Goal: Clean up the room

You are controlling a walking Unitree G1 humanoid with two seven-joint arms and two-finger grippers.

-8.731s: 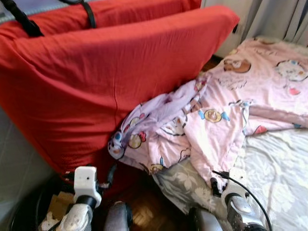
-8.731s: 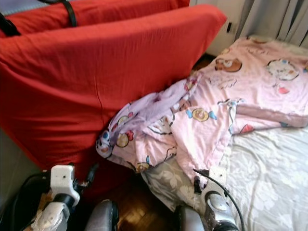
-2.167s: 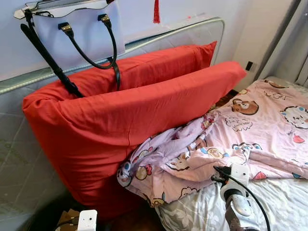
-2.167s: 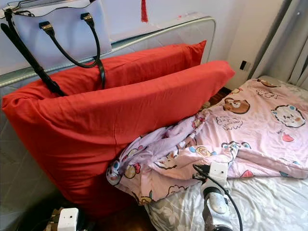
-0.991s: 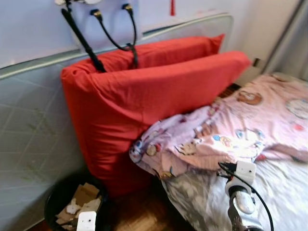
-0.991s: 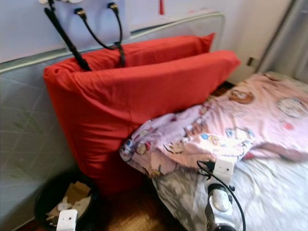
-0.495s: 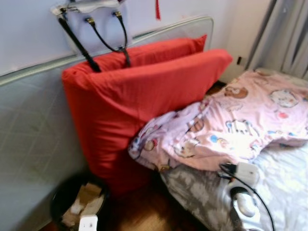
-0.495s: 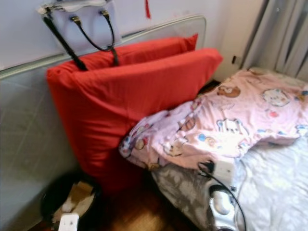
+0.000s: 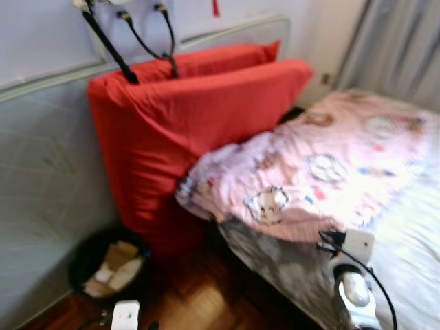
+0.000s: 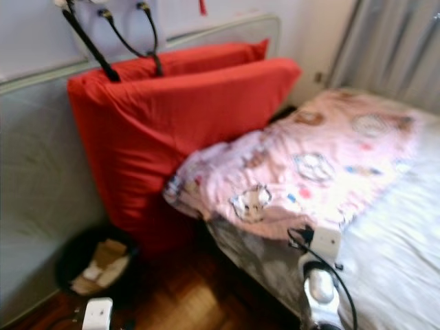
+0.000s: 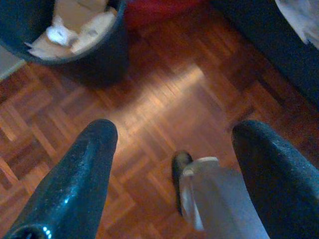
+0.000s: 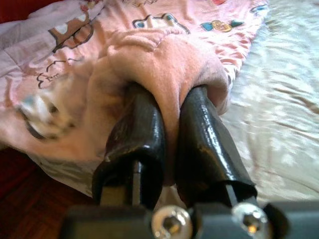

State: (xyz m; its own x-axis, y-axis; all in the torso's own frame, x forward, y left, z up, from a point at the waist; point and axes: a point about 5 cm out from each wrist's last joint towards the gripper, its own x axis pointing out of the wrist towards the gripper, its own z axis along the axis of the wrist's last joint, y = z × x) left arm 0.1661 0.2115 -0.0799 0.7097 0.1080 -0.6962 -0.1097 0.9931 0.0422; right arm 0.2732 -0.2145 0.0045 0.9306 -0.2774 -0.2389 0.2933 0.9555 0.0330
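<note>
Across the right half of your head views lies the bed with its pale grey floral sheet (image 9: 412, 240), and spread over it, centre to upper right, the pink cartoon-print fleece blanket (image 9: 323, 165), its crumpled near corner hanging off the bed's edge at mid-frame. To the left stand two big red cushions (image 9: 185, 117) leaning on a grey quilted headboard (image 9: 41, 158), with the black straps of a handbag (image 9: 124, 38) draped over them at the upper left. Lower left, on the dark parquet floor (image 11: 149, 114), sits a round black waste bin full of paper scraps (image 9: 106, 265). Your right gripper (image 12: 169, 134) has its fingers pinched narrow on a fold of that blanket, centre of the wrist picture. Your left gripper (image 11: 174, 149) hangs spread wide over the floor, holding nothing. The blanket looks soft, limp and light; it will likely drape and drag, so I'd hold near an edge or corner rather than a bunched middle.
</note>
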